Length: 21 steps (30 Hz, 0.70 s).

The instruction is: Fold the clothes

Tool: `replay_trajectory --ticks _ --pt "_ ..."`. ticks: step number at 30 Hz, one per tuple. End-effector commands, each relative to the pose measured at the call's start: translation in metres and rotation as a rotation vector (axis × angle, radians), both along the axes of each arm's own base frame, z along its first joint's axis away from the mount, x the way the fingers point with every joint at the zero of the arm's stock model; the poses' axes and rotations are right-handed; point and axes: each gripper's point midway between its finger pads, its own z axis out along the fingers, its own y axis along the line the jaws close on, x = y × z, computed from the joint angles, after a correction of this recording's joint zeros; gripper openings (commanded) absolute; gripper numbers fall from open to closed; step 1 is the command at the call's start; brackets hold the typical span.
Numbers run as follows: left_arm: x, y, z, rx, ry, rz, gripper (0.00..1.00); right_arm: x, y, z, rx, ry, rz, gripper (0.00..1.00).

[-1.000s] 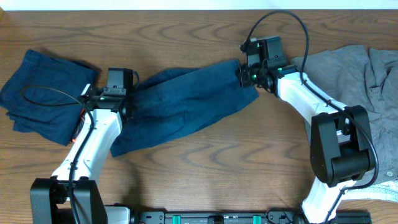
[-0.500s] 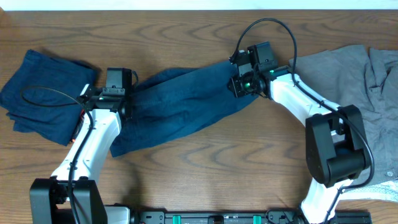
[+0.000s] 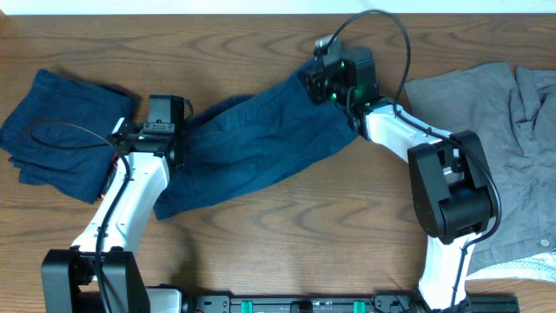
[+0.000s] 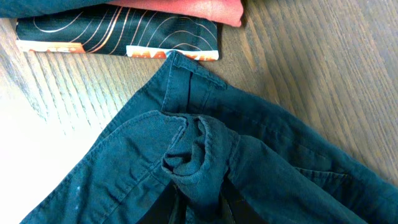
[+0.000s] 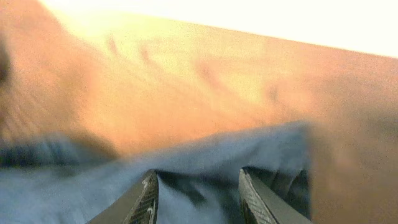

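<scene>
The navy garment (image 3: 252, 143) lies stretched on the worktop (image 3: 261, 35) between the two hands, one end at each. It is a long slanting band, with layers of cloth lying over one another.

The left hand (image 4: 194, 190) pinches a bunched fold of the waistband. The cloth gathers into a knot just ahead of its fingertips, and neither the hand nor that end has shifted over the last second.

The change is at the other end. The right hand (image 3: 323, 80) has swung away from the robot and a little toward the left hand, carrying its corner of the garment along, so the band now slants more steeply. Its fingers, pressed close a second ago, now stand spread. The right wrist view is blurred, but blue cloth shows in the gap between the fingers rather than nipped by them. Whether any fabric still clings to either finger cannot be told.

This looks like a release after the garment was pulled out straight. If so, the right end is laid down and the cloth is ready for a first fold, which has not begun.

A folded navy pile (image 3: 52, 130) sits on the outer side of the left hand. Loose grey garments (image 3: 486, 113) lie on the outer side of the right hand, untouched.
</scene>
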Motion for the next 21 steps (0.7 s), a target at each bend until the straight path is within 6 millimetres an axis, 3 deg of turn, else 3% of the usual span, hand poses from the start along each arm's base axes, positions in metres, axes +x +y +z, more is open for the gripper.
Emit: replay_trajectory --ticks 1,3,7,11,15,19,21 --pt "-0.001 0.007 0.002 0.031 0.002 0.016 0.25 0.002 0.003 0.008 0.067 0.022 -0.038 0.40" --pt "0.001 0.007 0.003 0.031 -0.007 0.016 0.42 -0.005 0.001 -0.007 0.040 0.088 -0.039 0.41" --pt "0.006 0.013 0.007 0.060 -0.038 0.031 0.62 -0.032 -0.018 -0.048 -0.081 0.264 -0.027 0.41" --pt "0.023 0.019 0.016 0.071 -0.104 0.013 0.66 -0.047 -0.039 -0.066 -0.129 0.371 -0.043 0.44" --pt "0.047 0.012 0.027 0.072 -0.166 -0.147 0.66 -0.042 -0.048 -0.047 -0.108 0.347 -0.057 0.50" --pt "0.047 0.006 0.036 0.071 -0.167 -0.237 0.66 -0.040 -0.051 -0.016 -0.099 0.286 -0.054 0.53" --pt "0.043 -0.008 0.038 0.014 -0.162 -0.306 0.65 -0.044 -0.052 -0.010 -0.121 0.280 -0.037 0.55"
